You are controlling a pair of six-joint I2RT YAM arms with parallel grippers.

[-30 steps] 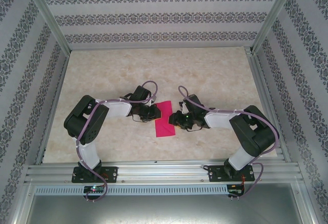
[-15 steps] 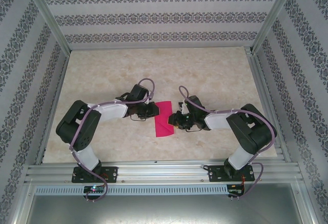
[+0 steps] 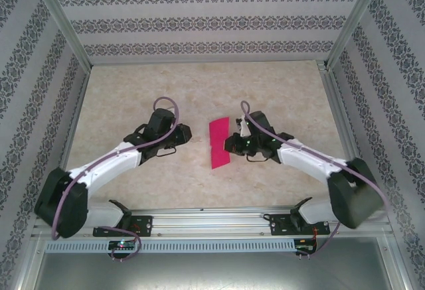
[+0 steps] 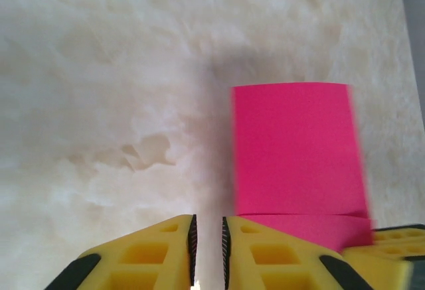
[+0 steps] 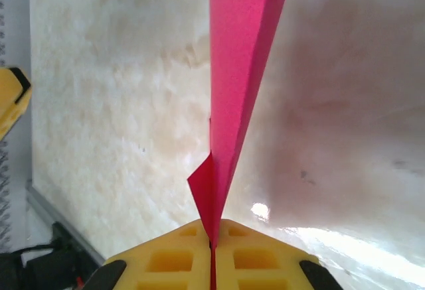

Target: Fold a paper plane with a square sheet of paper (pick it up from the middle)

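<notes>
**A:** Where is the pink paper?

**B:** At the middle of the marble table (image 3: 279, 91), between the two arms. It's the square sheet of paper (image 3: 218, 143), folded over along a crease.

**A:** And the pincers?

**B:** The right gripper (image 5: 213, 229) is pressed tight on the paper's edge. The left gripper (image 4: 208, 223) is just beside the paper, not touching it, with a slim empty gap between its yellow fingers (image 4: 153, 253).

Pale beige marbled table (image 3: 133, 84)

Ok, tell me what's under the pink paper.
Marble table shows around the square sheet of paper, which is folded and clamped at one edge by the right pincer. The patch directly beneath the paper is covered, so it cannot be checked.
</notes>
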